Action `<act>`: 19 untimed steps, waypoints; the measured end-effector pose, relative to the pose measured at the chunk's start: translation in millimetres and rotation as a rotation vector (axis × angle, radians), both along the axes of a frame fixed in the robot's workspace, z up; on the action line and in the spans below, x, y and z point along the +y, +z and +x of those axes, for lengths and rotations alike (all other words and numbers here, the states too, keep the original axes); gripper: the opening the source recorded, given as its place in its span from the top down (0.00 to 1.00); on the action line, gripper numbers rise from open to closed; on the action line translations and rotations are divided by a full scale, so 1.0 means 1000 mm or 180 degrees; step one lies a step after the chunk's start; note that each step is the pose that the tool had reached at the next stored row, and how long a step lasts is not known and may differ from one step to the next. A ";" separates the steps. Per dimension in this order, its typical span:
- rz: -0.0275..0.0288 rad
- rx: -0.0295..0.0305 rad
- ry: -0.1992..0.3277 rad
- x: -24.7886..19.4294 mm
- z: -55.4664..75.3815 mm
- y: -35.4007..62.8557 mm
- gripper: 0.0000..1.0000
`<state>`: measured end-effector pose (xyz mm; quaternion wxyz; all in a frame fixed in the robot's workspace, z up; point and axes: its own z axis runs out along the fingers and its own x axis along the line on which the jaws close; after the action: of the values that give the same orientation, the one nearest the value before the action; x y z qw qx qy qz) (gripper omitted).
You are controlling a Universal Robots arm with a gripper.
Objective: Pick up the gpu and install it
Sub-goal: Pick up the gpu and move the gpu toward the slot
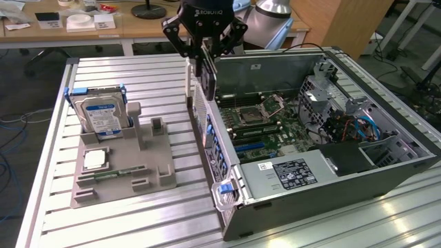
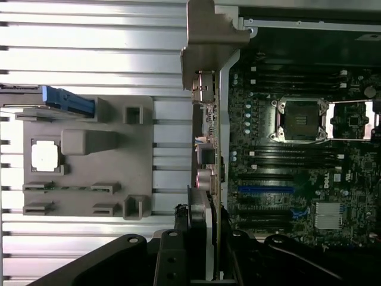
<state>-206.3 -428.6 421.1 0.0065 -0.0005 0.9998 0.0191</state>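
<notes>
My gripper (image 1: pixel 205 56) hangs from the top of the exterior view, shut on the gpu (image 1: pixel 207 82). The gpu is a thin dark card held on edge, hanging down over the rear wall of the open computer case (image 1: pixel 386 175). In the wrist view the gpu (image 2: pixel 206 149) shows edge-on with its metal bracket (image 2: pixel 209 36) at the far end. There it lies along the border between the slatted table and the motherboard (image 2: pixel 297 149). My gripper (image 2: pixel 202 244) clamps its near end. A blue slot (image 2: pixel 266 189) lies on the board beside the card.
A grey fixture (image 1: pixel 121 170) on the slatted metal table (image 1: pixel 103 227) holds an upright silver blue-labelled hard drive (image 1: pixel 102 116), a square chip (image 1: pixel 94 159) and a slim green memory stick (image 1: pixel 121 173). The case holds a power supply (image 1: pixel 293 173), cables and drive bays (image 1: pixel 344 119). Desks stand behind.
</notes>
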 end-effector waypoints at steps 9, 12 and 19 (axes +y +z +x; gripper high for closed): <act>0.0000 0.0000 0.0018 0.0000 0.013 -0.0002 0.72; 0.0000 0.0000 0.0024 0.0000 0.017 -0.0002 0.72; 0.0000 0.0000 0.0036 0.0000 0.027 -0.0003 0.72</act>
<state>-179.5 -428.7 420.8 0.0063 -0.0061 0.9998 0.0192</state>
